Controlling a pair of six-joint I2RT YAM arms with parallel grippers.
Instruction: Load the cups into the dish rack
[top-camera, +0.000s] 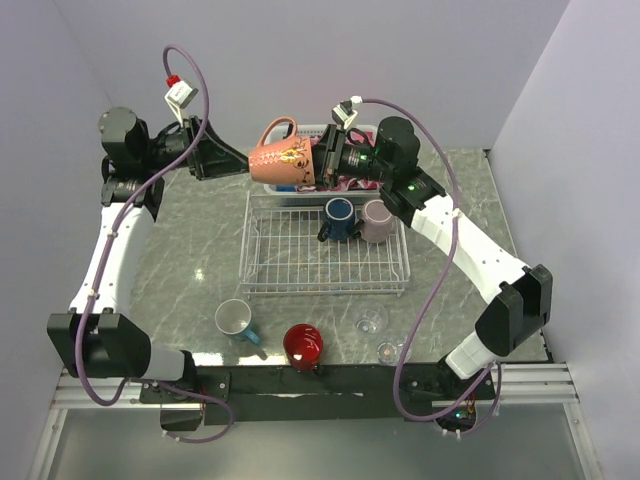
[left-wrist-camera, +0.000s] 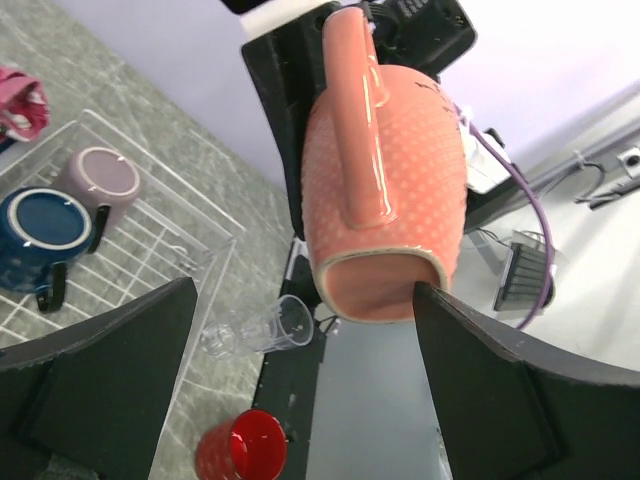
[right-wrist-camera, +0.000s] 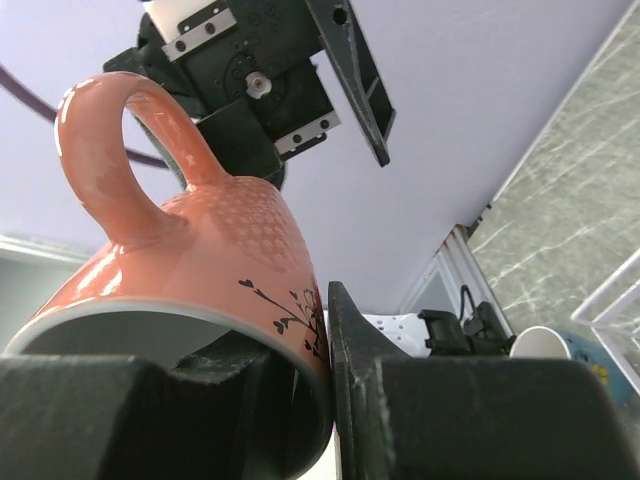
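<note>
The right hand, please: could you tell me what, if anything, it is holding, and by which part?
The right hand grips the glossy terracotta-pink handled mug by its rim, one finger inside the mouth, one outside.

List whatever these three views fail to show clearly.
- White basket: top view, mostly hidden behind the terracotta mug and the right arm.
- Clear glasses: top view, too faint to tell upright from lying.
- Red mug: left wrist view, cut off by the bottom edge.
- Dish rack: right wrist view, only a corner shows at the right edge.
</note>
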